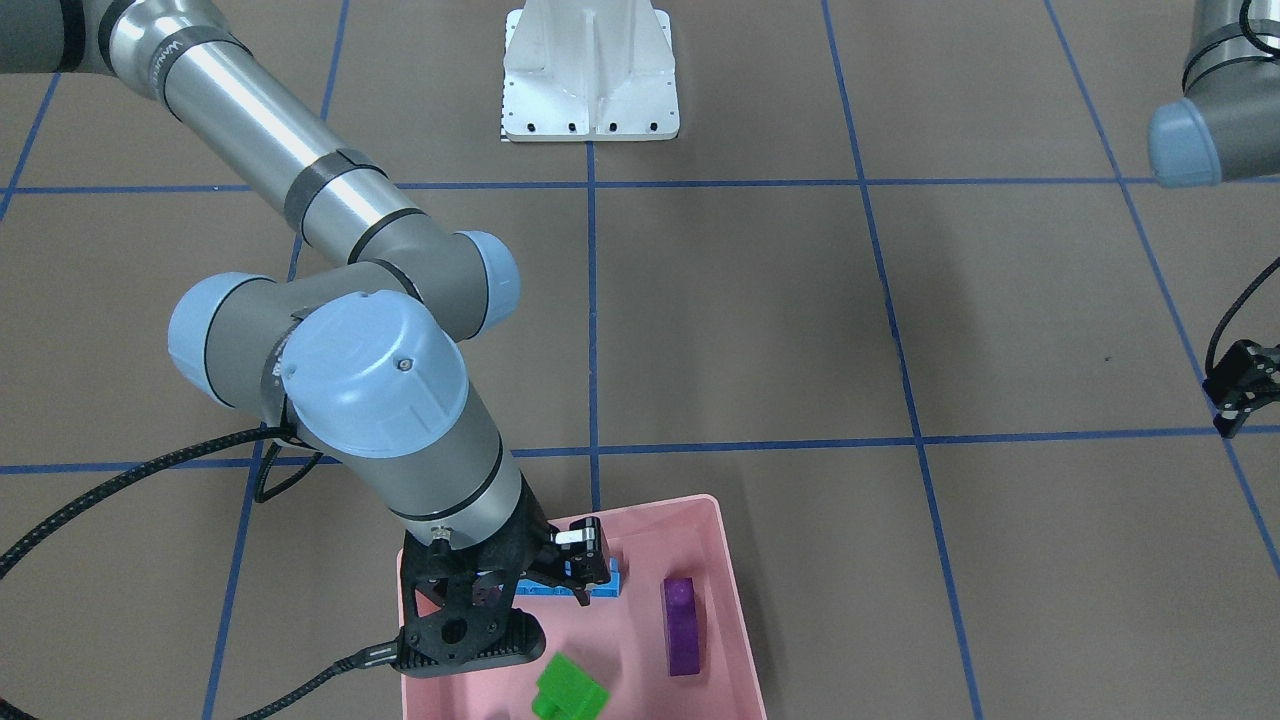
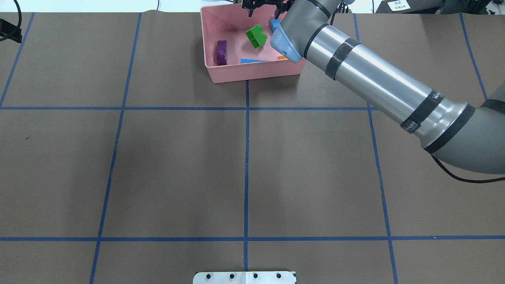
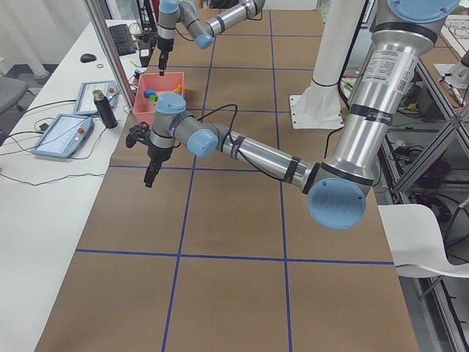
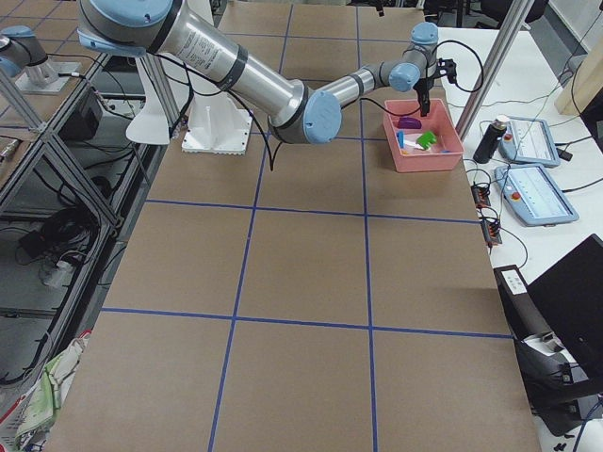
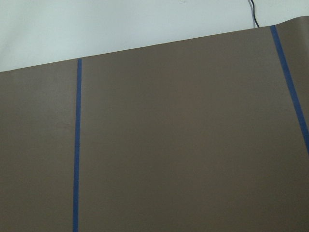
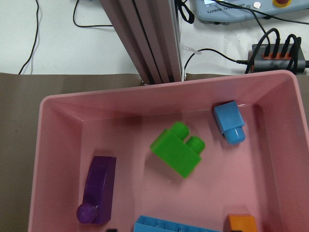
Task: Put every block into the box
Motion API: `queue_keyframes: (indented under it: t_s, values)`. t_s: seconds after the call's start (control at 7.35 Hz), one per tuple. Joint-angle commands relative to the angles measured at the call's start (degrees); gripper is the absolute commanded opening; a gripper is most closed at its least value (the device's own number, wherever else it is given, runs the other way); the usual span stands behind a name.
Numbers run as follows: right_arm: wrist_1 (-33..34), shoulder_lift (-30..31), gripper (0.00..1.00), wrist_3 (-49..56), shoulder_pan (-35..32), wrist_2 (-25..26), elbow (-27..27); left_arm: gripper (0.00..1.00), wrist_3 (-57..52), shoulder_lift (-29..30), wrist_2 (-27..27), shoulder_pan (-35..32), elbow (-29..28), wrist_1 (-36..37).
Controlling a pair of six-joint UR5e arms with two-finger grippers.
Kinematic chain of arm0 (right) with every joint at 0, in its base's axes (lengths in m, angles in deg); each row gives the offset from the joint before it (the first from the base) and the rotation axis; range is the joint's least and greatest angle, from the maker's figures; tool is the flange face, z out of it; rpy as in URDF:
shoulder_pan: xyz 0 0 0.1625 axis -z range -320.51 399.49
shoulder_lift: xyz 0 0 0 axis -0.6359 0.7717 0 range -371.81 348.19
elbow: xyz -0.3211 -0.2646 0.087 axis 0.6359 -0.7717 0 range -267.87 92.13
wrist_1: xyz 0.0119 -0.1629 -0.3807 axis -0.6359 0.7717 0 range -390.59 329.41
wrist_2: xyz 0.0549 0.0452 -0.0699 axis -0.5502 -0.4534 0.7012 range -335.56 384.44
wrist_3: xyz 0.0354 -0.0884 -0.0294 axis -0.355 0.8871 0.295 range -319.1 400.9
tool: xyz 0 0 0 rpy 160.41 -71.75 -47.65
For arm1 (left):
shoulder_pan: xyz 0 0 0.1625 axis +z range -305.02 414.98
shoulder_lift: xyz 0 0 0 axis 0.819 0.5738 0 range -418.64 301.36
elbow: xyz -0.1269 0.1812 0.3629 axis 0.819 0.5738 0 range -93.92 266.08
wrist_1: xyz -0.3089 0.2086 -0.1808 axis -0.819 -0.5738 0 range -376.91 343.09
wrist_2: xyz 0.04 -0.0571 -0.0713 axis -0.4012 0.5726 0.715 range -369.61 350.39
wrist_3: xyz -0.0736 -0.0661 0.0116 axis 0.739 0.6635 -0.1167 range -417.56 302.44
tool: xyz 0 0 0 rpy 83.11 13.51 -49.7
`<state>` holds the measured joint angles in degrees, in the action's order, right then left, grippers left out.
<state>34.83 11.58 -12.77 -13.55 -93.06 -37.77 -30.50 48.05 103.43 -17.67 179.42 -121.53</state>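
Purple block lies lengthwise beside the box's left wall; right hand spread, empty, above.

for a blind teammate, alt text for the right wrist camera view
Five blocks lie inside a pink box seen from above: green block in the middle, small blue block upper right, purple block lower left, long blue block and orange block cut by the bottom edge.

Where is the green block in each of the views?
Front-facing: green block at bottom centre.
Overhead: top centre.
Exterior left: upper left, tiny.
Exterior right: upper right.
Left wrist: not in it.
Right wrist: centre.
Shared landmark: the pink box that holds it.
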Motion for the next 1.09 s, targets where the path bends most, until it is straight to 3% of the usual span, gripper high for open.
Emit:
queue_keyframes:
  t_s: [0.0,0.14,0.27,0.54,0.82,0.95]
  values:
    - [11.49,8.45,1.00,8.36,-3.63,-2.71,14.13,1.00,-0.07,-0.33,-0.10,0.06,-0.53,0.11]
    - [17.40,16.26,1.00,18.24,-7.13,-5.95,22.23,1.00,0.01,-0.51,-0.01,-0.03,-0.01,-0.06]
    - [20.50,21.65,1.00,24.95,-11.34,-8.68,26.06,1.00,-0.07,-1.64,0.16,0.05,-0.44,-0.41]
    - [22.64,31.31,1.00,38.56,-20.57,-14.84,27.15,1.00,-0.07,-2.44,0.16,0.06,-1.84,0.20]
    - [22.38,40.55,1.00,52.29,-26.74,-15.03,27.15,1.00,-2.77,-4.27,2.17,-0.03,-2.29,0.29]
    - [21.68,46.51,1.00,54.44,-28.42,-15.47,28.54,1.00,-10.72,-5.51,5.06,-0.21,-2.29,2.29]
